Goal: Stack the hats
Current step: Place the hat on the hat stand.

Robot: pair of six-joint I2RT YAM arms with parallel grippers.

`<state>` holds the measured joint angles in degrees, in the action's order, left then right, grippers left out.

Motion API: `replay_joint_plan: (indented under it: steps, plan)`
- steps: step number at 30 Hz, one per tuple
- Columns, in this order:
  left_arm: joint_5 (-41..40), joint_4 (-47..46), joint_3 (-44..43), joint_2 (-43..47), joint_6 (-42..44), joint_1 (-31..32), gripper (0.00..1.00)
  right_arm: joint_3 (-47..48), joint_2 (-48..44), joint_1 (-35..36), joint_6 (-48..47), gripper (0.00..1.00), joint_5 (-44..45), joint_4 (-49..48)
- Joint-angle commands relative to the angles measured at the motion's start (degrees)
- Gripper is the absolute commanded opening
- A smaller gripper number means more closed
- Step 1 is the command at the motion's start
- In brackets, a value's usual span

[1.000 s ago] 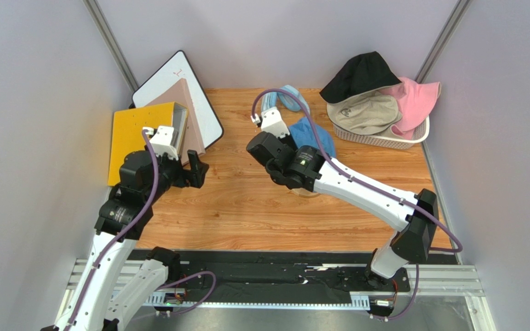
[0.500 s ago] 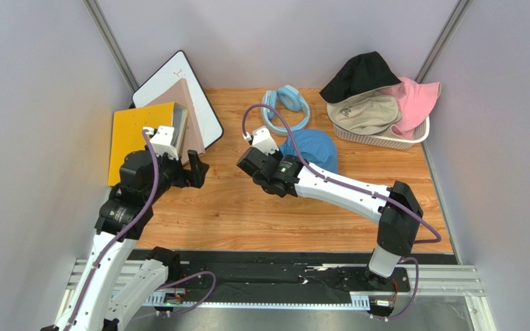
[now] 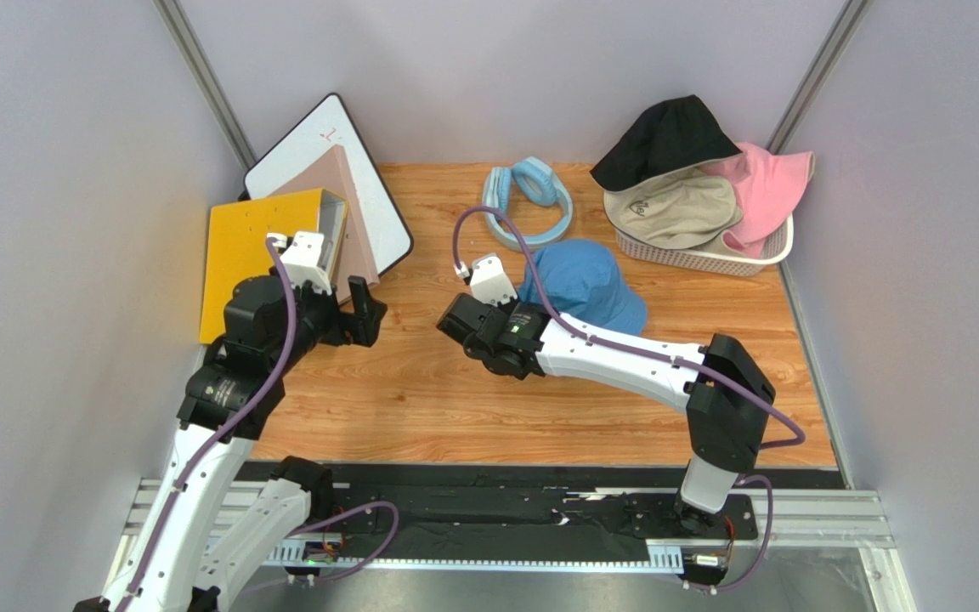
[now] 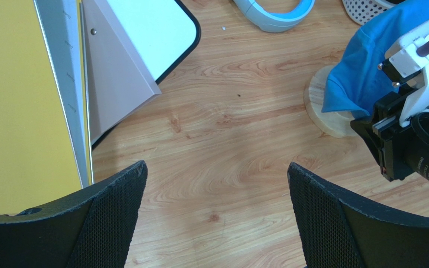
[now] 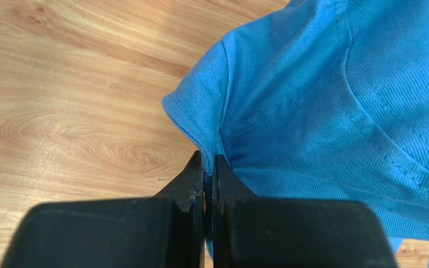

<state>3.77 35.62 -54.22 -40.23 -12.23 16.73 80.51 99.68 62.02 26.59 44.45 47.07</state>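
The right gripper [image 5: 206, 163] is pinched tight on the brim edge of the blue bucket hat [image 3: 580, 283]. The hat drapes over a wooden stand [image 4: 324, 121] near the middle of the counter [image 3: 456, 395]. The left gripper [image 4: 217, 170] hangs wide open over the counter's left side, holding nothing. A black hat [image 3: 661, 138], a beige hat [image 3: 680, 211] and a pink hat [image 3: 756, 185] lie heaped in a white basket [image 3: 699, 264] at the far right corner.

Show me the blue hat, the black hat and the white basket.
blue hat [image 3: 578, 279], top view, on its crown.
black hat [image 3: 663, 138], top view, on its crown.
white basket [image 3: 694, 260], top view, on its front wall.
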Motion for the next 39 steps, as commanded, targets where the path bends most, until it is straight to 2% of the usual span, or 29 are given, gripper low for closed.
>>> replay_joint_plan:
  steps: [1, 5, 6, 7, 8, 9, 10, 13, 19, 22, 25, 26, 27, 30, 35, 39]
  plan:
    - [-0.4, 0.4, -0.2, -0.2, 0.7, 0.0, 0.99, -1.6, -0.9, 1.8, 6.4, 0.00, -0.3, 1.0]
    - [-0.3, 0.4, -0.2, -0.5, 0.7, 0.0, 0.99, -1.4, -2.4, 3.0, 6.0, 0.00, -1.3, 1.0]
    - [-0.3, 0.4, -0.2, -0.5, 0.7, 0.0, 0.99, -1.1, -3.0, 3.2, 5.5, 0.06, -1.7, 0.5]
    - [-0.2, 0.4, -0.2, -0.6, 0.8, 0.0, 0.99, -1.1, -3.5, 3.5, 4.8, 0.28, -3.3, 0.0]
    - [-0.2, 0.4, -0.2, -0.6, 0.7, 0.0, 0.99, -0.9, -4.8, 3.6, 3.2, 0.38, -4.3, -0.5]
    - [-0.2, 0.3, -0.2, -0.6, 0.8, 0.0, 0.99, -1.0, -5.5, 3.8, 2.7, 0.58, -5.2, -1.3]
    - [-0.3, 0.3, -0.2, -0.6, 0.8, 0.0, 0.99, -1.0, -6.2, 4.0, 1.9, 0.65, -7.4, -1.6]
    - [-0.5, 0.5, -0.3, -0.6, 0.8, 0.0, 0.99, -2.2, -9.6, 4.9, 0.8, 0.75, -10.4, -1.6]
    - [-0.5, 0.3, -0.2, -0.6, 0.9, 0.0, 0.99, -6.2, -18.9, 7.5, -0.2, 0.76, -17.2, -1.6]
    - [0.1, -0.5, 0.0, -0.4, 1.1, 0.1, 0.98, -6.2, -23.9, 8.6, 0.4, 0.75, -16.5, -0.4]
    - [0.5, -0.9, 0.1, -0.5, 1.2, 0.1, 0.98, -5.2, -27.0, 7.6, 0.1, 0.75, -12.0, 1.0]
    - [0.5, -1.0, 0.1, -0.6, 1.2, 0.1, 0.98, -4.7, -28.3, 5.3, 0.0, 0.73, -11.3, 1.4]
    - [0.4, -0.9, 0.2, -0.7, 1.1, 0.0, 0.98, -4.1, -28.8, 3.8, -0.3, 0.66, -10.9, 2.0]
    - [0.1, -0.9, 0.3, -0.7, 1.2, 0.0, 0.98, -2.9, -30.0, -4.4, -1.2, 0.60, -11.7, 1.7]
    - [-0.5, -0.7, 0.4, -1.1, 1.3, 0.1, 0.98, -1.6, -30.0, -15.8, -2.1, 0.56, -12.0, 0.4]
    - [-0.6, -0.5, 0.3, -1.3, 1.3, 0.1, 0.98, -2.3, -29.5, -21.9, -1.5, 0.50, -15.2, 0.7]
